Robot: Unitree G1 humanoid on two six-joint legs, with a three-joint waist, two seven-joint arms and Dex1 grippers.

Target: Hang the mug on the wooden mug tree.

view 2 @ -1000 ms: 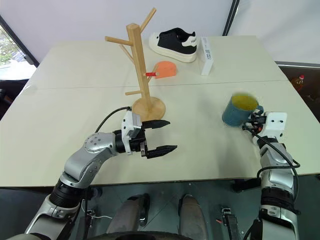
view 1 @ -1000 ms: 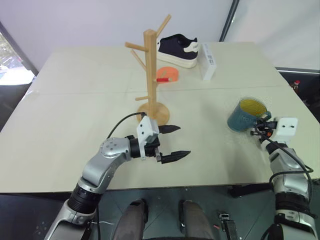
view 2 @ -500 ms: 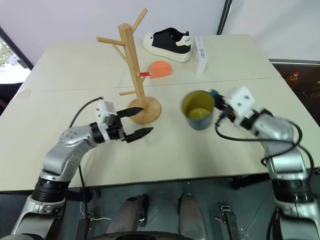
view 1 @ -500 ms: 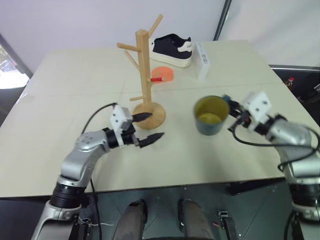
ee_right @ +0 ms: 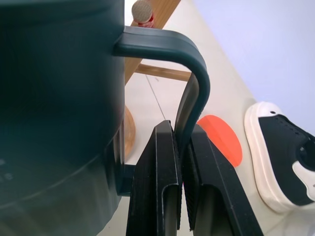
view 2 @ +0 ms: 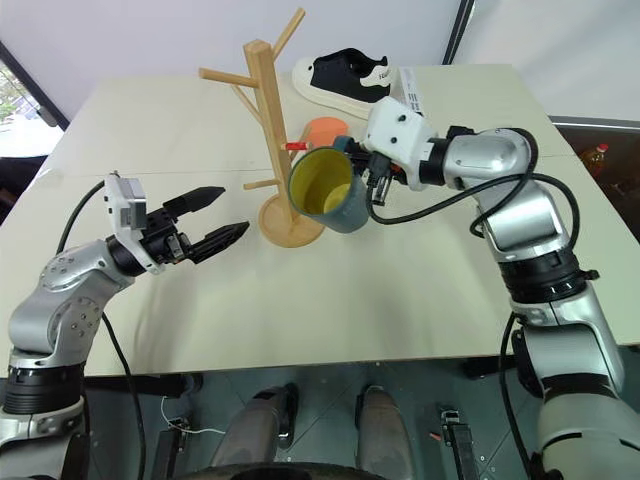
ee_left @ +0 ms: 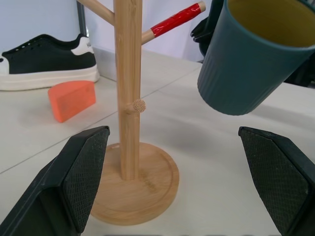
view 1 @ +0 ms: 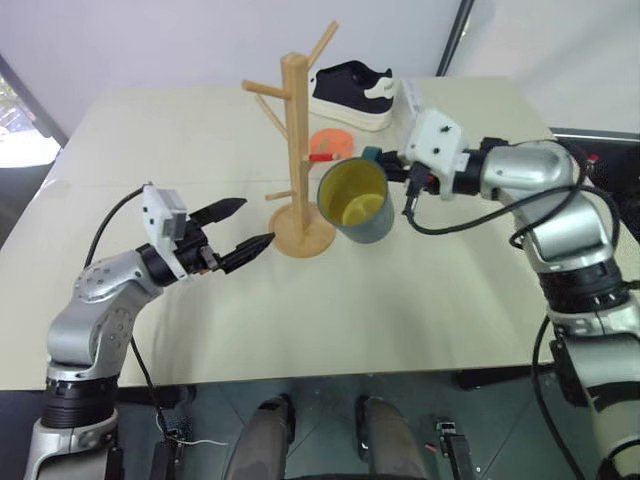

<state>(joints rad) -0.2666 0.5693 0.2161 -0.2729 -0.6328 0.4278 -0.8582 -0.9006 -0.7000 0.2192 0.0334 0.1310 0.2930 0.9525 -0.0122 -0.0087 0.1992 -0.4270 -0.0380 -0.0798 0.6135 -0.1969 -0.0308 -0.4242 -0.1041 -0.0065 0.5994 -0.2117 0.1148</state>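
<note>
Right gripper [ee_right: 181, 196] is clamped on the handle of the mug [view 1: 355, 200], holding it in the air just beside the post of the wooden mug tree [view 1: 298, 150]. Left gripper [view 1: 240, 228] hangs wide and empty near the base. Judgement: line the handle loop up with the red-taped peg [ee_left: 177, 17], then slide it on slowly. The mug's long axis is tilted, its mouth facing the camera and upward.

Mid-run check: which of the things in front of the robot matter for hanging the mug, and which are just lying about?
For the job:
- mug, held off the table by its handle in the right pincer
- wooden mug tree, with one red-taped peg
- left pincer, open and empty beside the tree

Lying about:
- black and white shoe
- orange wedge
- white box
</note>
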